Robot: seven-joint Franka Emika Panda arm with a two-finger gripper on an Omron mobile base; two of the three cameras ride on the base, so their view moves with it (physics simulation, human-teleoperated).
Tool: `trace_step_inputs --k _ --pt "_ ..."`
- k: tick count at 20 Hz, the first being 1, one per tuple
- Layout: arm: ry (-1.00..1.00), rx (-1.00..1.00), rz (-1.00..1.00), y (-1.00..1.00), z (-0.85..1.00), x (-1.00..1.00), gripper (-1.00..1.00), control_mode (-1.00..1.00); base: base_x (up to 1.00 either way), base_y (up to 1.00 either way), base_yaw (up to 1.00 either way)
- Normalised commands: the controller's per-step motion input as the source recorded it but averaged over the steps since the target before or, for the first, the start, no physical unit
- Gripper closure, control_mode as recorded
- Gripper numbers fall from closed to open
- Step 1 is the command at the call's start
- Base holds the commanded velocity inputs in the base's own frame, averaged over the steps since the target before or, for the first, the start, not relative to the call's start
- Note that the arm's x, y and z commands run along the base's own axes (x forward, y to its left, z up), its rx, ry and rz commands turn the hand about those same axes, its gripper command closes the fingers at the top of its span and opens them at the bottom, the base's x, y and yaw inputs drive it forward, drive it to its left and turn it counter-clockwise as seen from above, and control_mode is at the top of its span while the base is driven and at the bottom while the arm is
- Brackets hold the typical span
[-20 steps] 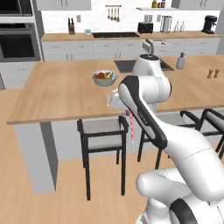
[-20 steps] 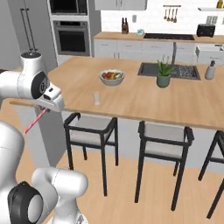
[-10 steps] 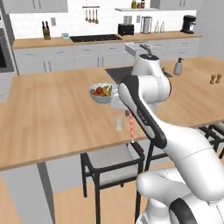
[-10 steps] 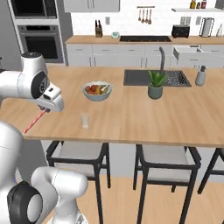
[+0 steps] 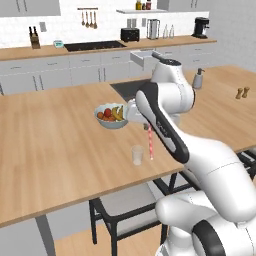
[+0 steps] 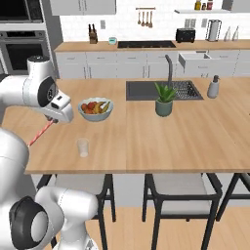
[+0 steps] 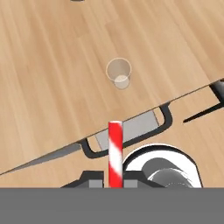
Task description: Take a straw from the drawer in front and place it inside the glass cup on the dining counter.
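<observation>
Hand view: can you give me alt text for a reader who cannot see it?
A red-and-white striped straw rises from the bottom centre, held upright in the shut gripper. Beyond it, an empty clear glass cup stands on the light wood dining counter, set back from its near edge. A dark-framed stool sits below that edge.

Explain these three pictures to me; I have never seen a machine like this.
The white machine is a robot arm on a base that can drive, in a computer-drawn kitchen. Two pictures come from cameras on the base, behind the arm to its left and right. The third comes from a camera on the hand, looking along the gripper. The gripper is shut on a red-and-white straw, hanging in front of the long wooden counter. On the counter stand a small glass cup, a bowl of fruit, a potted plant and a soap bottle by the sink. The cup holds nothing yet.
</observation>
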Motion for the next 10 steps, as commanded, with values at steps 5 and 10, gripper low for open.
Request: trace_step_inputs --k 5,10 --pt "-0.01 0.00 -0.02 -0.01 0.00 0.48 1.00 -1.00 0.00 0.00 0.00" --pt "-0.18 0.02 0.34 -0.30 0.00 0.40 1.00 -1.00 0.00 0.00 0.00"
